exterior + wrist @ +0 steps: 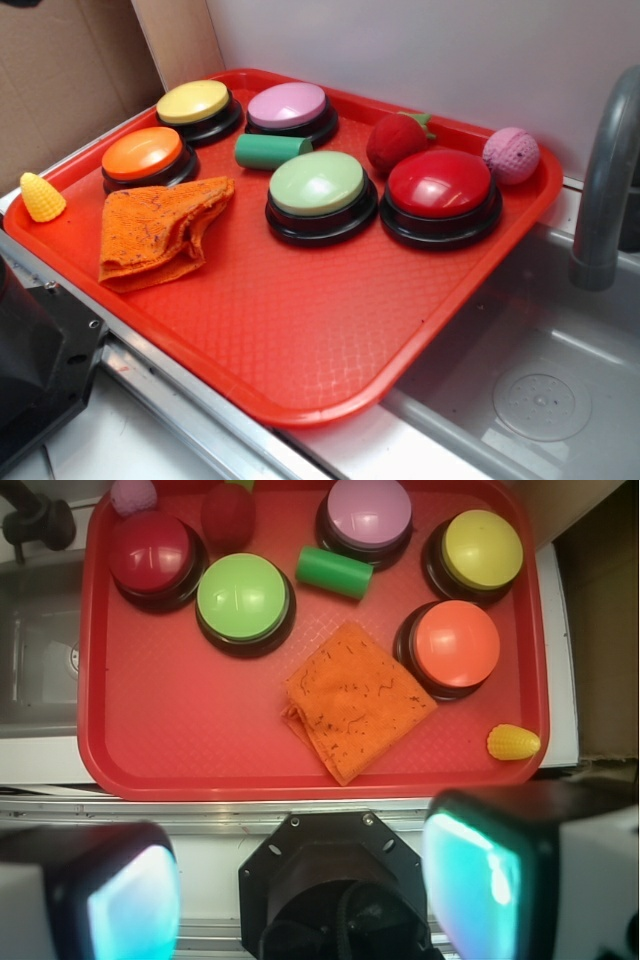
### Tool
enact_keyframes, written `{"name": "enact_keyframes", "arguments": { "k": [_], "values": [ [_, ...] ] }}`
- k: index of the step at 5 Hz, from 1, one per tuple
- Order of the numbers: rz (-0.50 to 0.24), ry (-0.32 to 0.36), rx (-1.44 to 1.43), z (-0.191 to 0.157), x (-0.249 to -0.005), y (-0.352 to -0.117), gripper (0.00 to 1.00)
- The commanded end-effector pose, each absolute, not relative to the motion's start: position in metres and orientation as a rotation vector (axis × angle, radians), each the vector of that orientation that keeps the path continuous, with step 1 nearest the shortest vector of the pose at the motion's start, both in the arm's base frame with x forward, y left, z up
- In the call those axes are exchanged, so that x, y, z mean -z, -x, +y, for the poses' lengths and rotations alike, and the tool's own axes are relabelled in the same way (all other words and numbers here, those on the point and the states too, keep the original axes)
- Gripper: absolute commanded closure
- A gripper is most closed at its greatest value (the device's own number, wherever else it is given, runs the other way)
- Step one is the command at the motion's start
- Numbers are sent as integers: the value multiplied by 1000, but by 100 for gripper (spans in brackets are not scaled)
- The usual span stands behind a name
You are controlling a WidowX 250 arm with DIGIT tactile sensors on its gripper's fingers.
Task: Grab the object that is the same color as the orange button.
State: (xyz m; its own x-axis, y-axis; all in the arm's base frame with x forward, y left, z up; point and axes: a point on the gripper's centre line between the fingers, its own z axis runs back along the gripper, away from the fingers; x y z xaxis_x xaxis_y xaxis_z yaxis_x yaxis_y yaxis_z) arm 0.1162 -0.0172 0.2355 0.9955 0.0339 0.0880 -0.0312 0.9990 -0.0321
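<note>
Rag (pixel 357 699) beyond parted jaws

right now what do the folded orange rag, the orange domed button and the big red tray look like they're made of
The folded orange rag looks like coarse woven cloth: matte, rough weave, dark specks, soft folded edges. The orange domed button looks like glossy hard plastic with highlights on its top, over a black base. The big red tray seems moulded plastic with a fine embossed diamond texture.

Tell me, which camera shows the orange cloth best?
The wrist view: it looks straight down on the orange cloth, showing its whole outline and dark specks. The exterior view shows the cloth slanted, from the side, beside the orange button.
</note>
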Motion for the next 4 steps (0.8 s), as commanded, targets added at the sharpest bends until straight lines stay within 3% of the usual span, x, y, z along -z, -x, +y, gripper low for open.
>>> {"name": "enact_keyframes", "arguments": {
  "k": [1, 3, 4],
  "values": [
    [-89, 31, -33, -17, -235, -116, 0],
    [-111, 86, -314, 4, -194, -125, 0],
    [-81, 93, -449, 20, -168, -133, 0]
  ]
}}
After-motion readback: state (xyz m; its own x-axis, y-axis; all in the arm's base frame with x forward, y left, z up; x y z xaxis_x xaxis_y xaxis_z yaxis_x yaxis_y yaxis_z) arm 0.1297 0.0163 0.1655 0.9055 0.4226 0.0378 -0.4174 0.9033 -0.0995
